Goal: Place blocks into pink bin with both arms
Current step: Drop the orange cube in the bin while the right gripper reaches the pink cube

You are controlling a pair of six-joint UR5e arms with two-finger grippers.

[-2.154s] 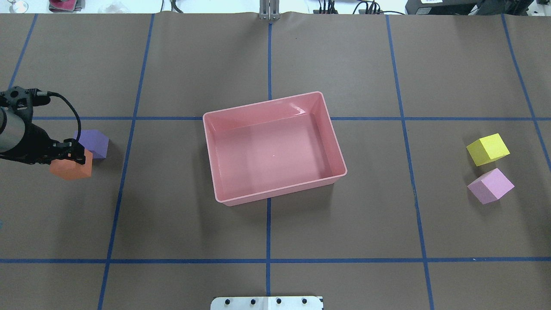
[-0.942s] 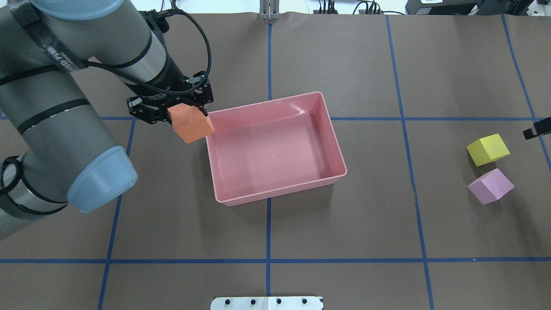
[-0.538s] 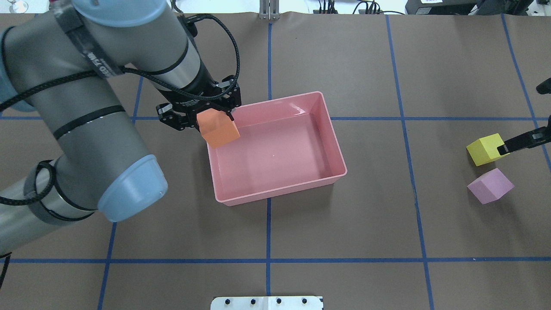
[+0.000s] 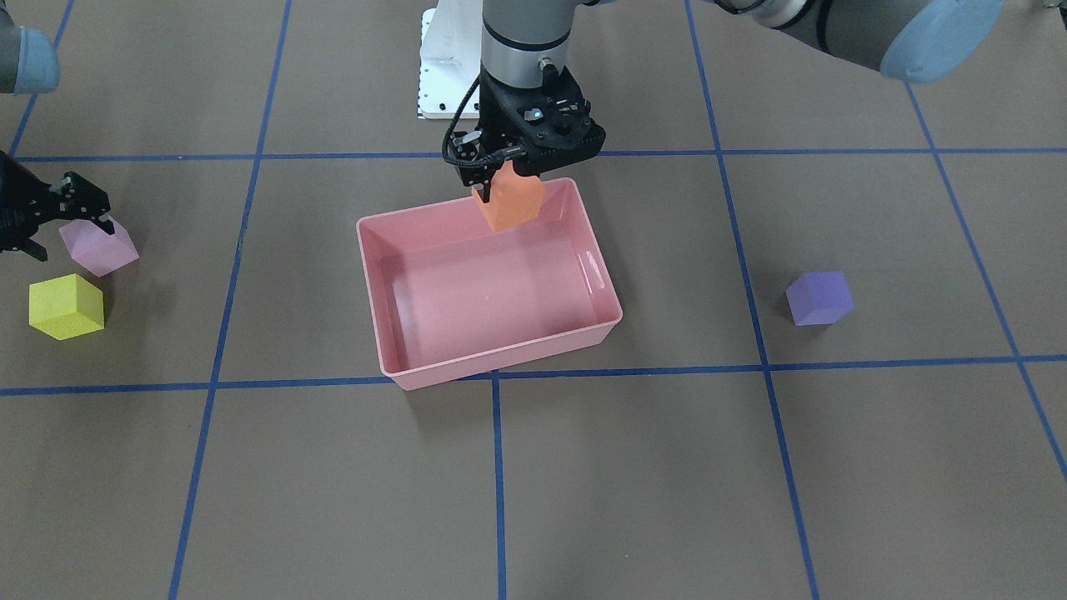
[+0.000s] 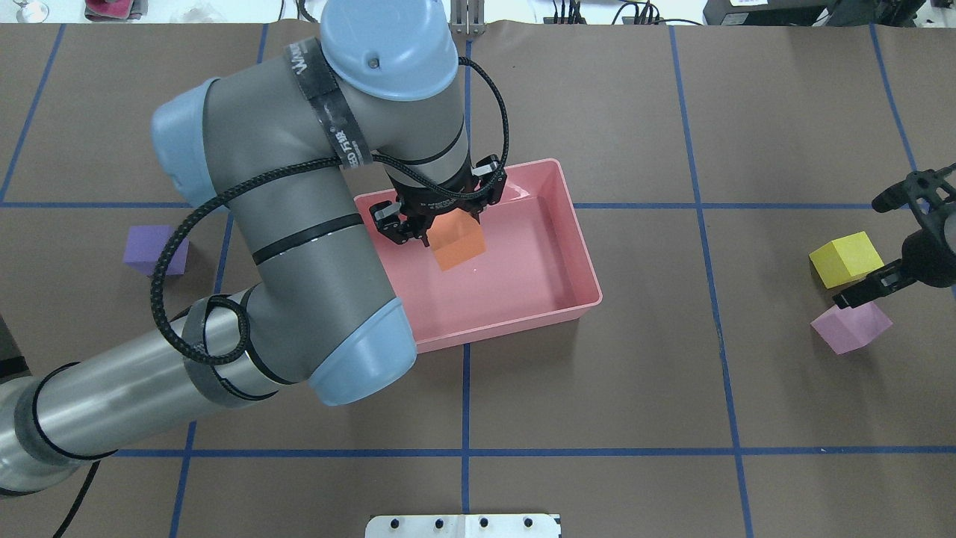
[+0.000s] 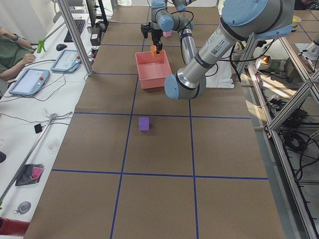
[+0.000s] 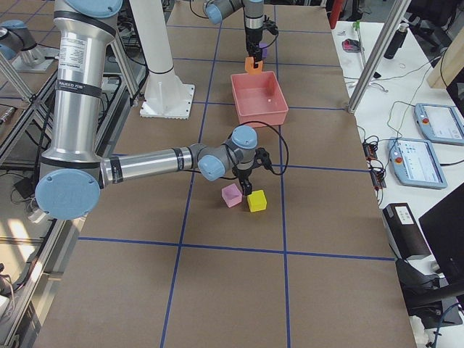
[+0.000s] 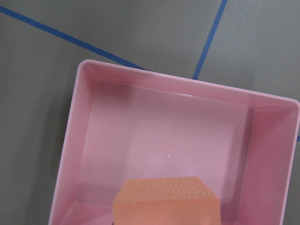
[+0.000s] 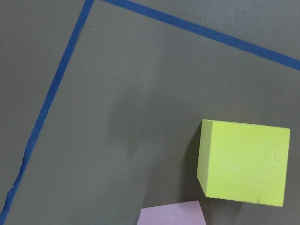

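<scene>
Four blocks are in view. The orange block (image 5: 457, 245) is clamped in the left gripper (image 5: 444, 218) and hangs above the pink bin (image 5: 523, 323), inside its rim. The right gripper (image 4: 71, 236), jaws spread wide, sits low at the lilac block (image 5: 851, 323) – just beside the yellow block (image 5: 846, 259). The purple block (image 5: 154, 250) rests on the table, well apart from the bin.

Brown table cover (image 5: 597, 388) with a grid of blue tape lines (image 5: 465, 418). White side desk (image 6: 20, 107) holds tablets (image 6: 29, 81), a keyboard (image 6: 79, 26) and cables. Aluminium frame post (image 6: 75, 36) at its edge, seated person (image 6: 12, 50) beside.
</scene>
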